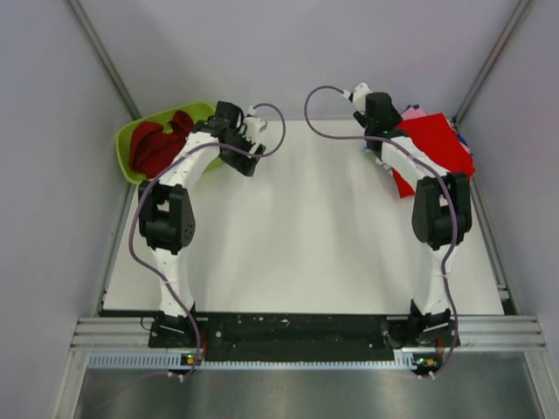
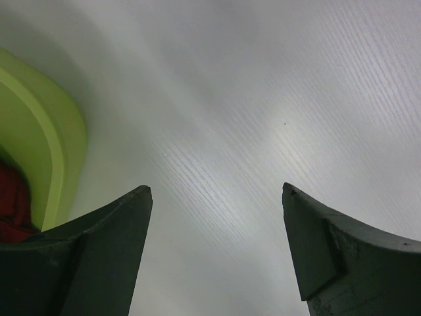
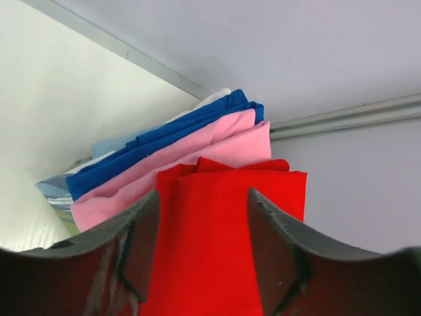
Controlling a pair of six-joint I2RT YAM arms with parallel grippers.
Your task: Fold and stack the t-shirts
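T-shirts stack: a bright red t-shirt [image 3: 217, 257] lies folded on top of a pink one [image 3: 197, 158], blue ones [image 3: 171, 135] and a pale blue layer, at the far right corner of the table [image 1: 297, 244].
Right gripper [image 3: 204, 194]: jaws partly apart, poised over the red t-shirt, which fills the gap between them and spreads wider than it; contact cannot be told.
Left gripper [image 2: 217, 191]: jaws wide apart, holding nothing, above bare tabletop just beside the tub.
Tub [image 1: 131, 144]: lime green, at the far left corner, holding a crumpled darker red t-shirt [image 1: 157, 148].
Surroundings: grey walls close behind the stack; the two arms stand well apart.
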